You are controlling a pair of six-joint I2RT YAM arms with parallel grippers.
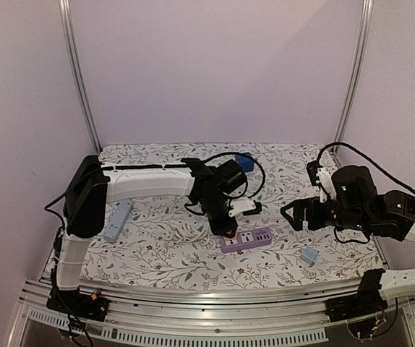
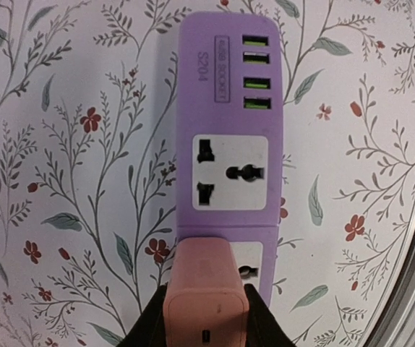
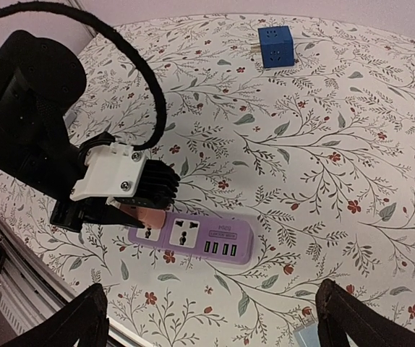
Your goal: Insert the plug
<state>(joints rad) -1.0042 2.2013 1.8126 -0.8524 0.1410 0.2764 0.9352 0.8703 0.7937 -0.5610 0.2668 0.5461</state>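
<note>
A purple power strip (image 1: 246, 238) lies on the flowered cloth near the front middle. It has two sockets and several green USB ports (image 2: 256, 72). My left gripper (image 2: 206, 318) is shut on a pink plug adapter (image 2: 205, 293) and holds it over the left part of the strip's near socket (image 2: 247, 269). The strip (image 3: 193, 235) and the pink plug (image 3: 144, 216) also show in the right wrist view. My right gripper (image 3: 211, 318) is open and empty, hovering right of the strip.
A blue cube adapter (image 3: 274, 47) sits at the back. A light blue strip (image 1: 118, 220) lies at the left, a white cable coil (image 1: 190, 233) beside the purple strip, and a small light blue adapter (image 1: 309, 256) at the front right.
</note>
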